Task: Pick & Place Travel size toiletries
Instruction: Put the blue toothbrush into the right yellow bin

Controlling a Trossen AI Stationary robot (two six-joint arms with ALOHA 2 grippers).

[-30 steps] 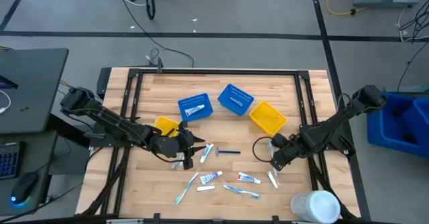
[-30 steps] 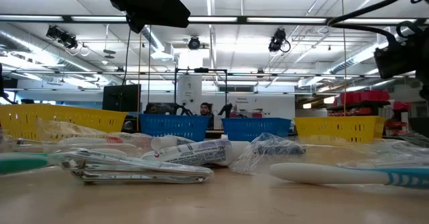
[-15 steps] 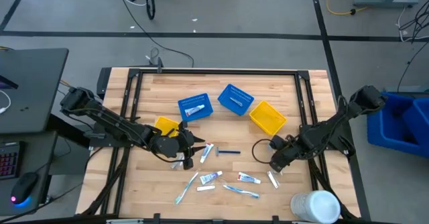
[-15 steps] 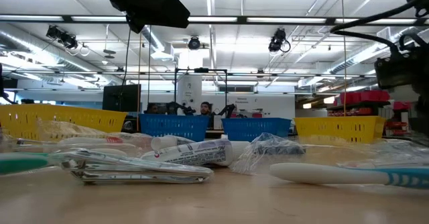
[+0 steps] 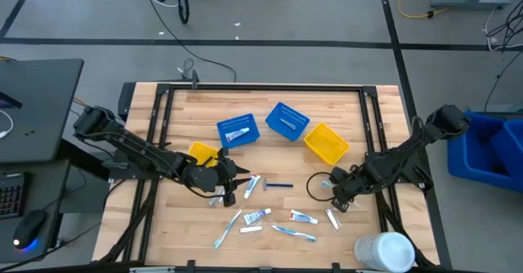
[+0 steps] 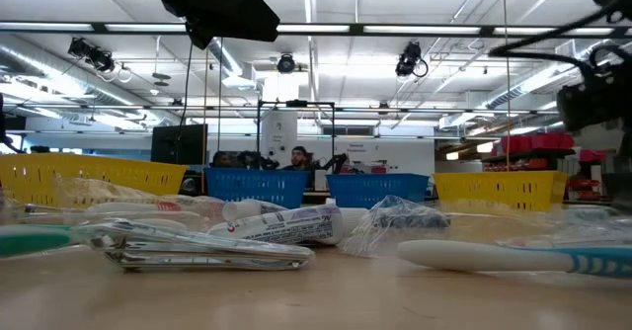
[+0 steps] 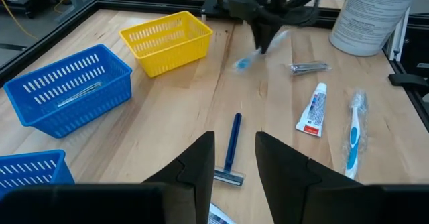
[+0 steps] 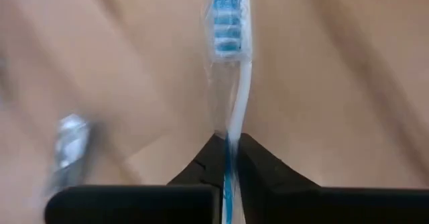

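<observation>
Travel size toiletries lie on the wooden table near its front: white tubes [image 5: 255,216] [image 5: 303,217], toothbrushes [image 5: 294,232] [image 5: 226,230] and a dark blue razor [image 7: 231,147]. My right gripper [image 7: 265,41], right of the middle, is shut on a white toothbrush with blue bristles [image 8: 226,29]. My left gripper [image 7: 234,158] stands open just short of the razor's head, with nothing between its fingers. My right gripper pinches the toothbrush by its handle [image 8: 230,143] between its two fingers. The brush lies roughly level across the fingertips, bristle end [image 8: 226,26] farthest out. From the left wrist view it lies across the downward-pointing fingers; whether it touches the table I cannot tell.
Two blue baskets [image 5: 238,130] [image 5: 287,121] and two yellow ones [image 5: 327,143] [image 5: 204,154] stand behind the items. A large white cylinder [image 5: 384,252] sits at the near right corner. A small metal piece [image 7: 308,67] lies by it. A person shows far behind the table.
My right gripper has shut on the toothbrush and shifted slightly to the right and down.
</observation>
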